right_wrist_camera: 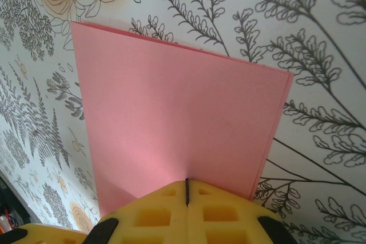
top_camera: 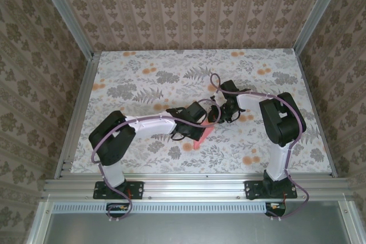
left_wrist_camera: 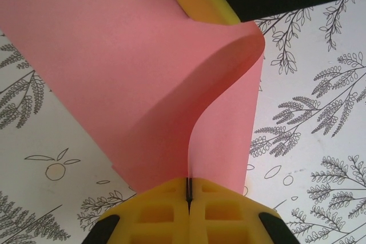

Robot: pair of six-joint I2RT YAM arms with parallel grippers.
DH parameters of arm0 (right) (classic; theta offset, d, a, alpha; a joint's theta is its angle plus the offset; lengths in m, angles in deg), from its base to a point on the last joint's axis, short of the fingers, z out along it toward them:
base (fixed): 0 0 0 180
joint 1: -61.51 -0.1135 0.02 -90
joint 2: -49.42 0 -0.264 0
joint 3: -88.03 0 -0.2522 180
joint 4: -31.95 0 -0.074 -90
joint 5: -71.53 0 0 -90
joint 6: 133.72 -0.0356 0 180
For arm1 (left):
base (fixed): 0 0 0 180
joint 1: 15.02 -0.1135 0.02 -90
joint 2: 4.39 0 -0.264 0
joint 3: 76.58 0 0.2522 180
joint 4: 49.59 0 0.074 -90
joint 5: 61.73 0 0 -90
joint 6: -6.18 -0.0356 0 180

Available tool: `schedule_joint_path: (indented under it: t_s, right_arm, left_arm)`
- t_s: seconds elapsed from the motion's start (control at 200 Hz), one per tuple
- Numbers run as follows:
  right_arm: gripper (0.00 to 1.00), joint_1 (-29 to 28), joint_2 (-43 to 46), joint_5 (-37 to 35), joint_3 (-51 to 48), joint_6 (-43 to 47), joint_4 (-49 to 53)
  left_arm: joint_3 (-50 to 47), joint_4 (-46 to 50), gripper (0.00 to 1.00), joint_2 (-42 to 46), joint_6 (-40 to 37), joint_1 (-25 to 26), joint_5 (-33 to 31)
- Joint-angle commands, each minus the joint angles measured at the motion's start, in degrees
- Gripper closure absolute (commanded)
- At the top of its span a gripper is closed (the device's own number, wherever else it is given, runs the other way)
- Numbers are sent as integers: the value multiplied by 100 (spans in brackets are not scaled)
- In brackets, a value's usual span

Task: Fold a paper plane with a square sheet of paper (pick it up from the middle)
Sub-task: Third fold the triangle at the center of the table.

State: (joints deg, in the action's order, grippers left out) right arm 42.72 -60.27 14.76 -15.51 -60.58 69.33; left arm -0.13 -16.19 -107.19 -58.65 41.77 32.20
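My left gripper (left_wrist_camera: 189,191) is pinched shut on the thin salmon-pink square sheet of paper (left_wrist_camera: 131,67), which bows up ahead of it above the floral-patterned table (left_wrist_camera: 320,141). My right gripper (right_wrist_camera: 187,186) clamps the opposite edge, facing the left, so the sheet spans between them mid-table, seemingly doubled

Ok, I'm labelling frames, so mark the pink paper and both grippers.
pink paper (right_wrist_camera: 177,124): right wrist view, middle of its flat face.
left gripper (left_wrist_camera: 189,190): left wrist view, seam between fingertips.
right gripper (right_wrist_camera: 187,192): right wrist view, seam between fingertips.
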Motion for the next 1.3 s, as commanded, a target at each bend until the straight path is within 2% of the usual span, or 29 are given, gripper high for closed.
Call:
schedule_joint_path:
  t_s: [0.0, 1.07, 1.295]
  right_arm:
    - [94, -90, -171, -107, 41, -19, 380]
    - [93, -99, -185, -176, 6, -34, 394]
    - [88, -99, -2, -181, 98, -88, 441]
  left_arm:
    - [125, -17, 98, -132, -166, -32, 20]
    - [8, -67, 98, -352, -87, -70, -66]
    - [-27, -29, 98, -381, -65, -64, -109]
